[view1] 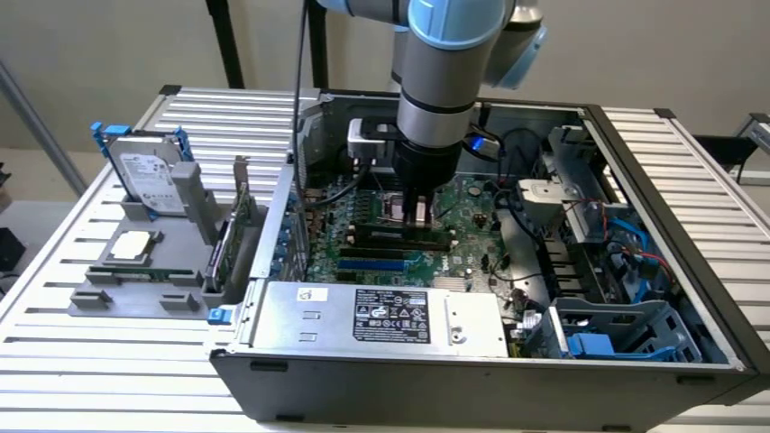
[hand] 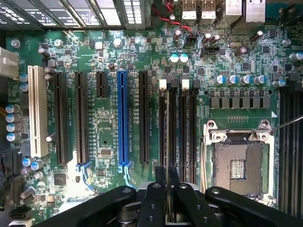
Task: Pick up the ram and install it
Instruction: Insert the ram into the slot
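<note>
Exterior view, from its left: the parts tray (view1: 132, 298) sits at the worktop's (view1: 72, 361) edge. In the open computer case (view1: 481, 365) your claw (view1: 417, 216) is clamped on the ram (hand: 166, 142), held edge-down directly over the memory slots (hand: 184, 127), presumably to line it up.

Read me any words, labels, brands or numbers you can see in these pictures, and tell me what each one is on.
On the power supply label: too small to read.
On the hard drive label: too small to read.
White lettering on the motherboard: too small to read.
Nothing is legible.
</note>
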Motion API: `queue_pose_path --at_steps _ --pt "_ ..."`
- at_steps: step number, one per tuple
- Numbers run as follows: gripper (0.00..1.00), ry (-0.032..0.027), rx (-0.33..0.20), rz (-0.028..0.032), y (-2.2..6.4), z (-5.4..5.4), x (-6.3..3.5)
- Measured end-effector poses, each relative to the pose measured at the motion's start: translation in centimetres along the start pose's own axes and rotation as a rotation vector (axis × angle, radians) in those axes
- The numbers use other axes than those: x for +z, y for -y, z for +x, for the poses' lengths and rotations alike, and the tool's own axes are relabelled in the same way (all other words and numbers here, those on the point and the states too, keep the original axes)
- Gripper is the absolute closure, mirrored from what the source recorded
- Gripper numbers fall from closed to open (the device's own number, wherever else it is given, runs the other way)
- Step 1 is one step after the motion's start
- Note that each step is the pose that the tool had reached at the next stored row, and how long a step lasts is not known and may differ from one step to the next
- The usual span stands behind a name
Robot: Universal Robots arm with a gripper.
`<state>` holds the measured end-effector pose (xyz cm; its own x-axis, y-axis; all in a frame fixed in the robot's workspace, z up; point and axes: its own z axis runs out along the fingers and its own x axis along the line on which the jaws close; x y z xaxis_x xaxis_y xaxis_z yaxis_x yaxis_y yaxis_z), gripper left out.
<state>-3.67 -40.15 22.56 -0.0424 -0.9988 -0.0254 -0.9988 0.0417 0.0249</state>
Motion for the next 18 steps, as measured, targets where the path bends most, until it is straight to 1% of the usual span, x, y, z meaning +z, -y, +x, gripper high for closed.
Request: queue_pose_path --at_steps 5,8,13,18 --pt "0.87 -0.0013 -0.001 -0.0006 0.08 -0.01 0.00" --pt "0.87 -0.0039 -0.002 -0.0004 0.09 -0.01 0.01" --pt "0.87 -0.0098 -0.005 -0.0003 0.08 0.00 0.00" --pt "0.87 -0.0111 -0.005 0.0009 0.01 -0.01 0.01"
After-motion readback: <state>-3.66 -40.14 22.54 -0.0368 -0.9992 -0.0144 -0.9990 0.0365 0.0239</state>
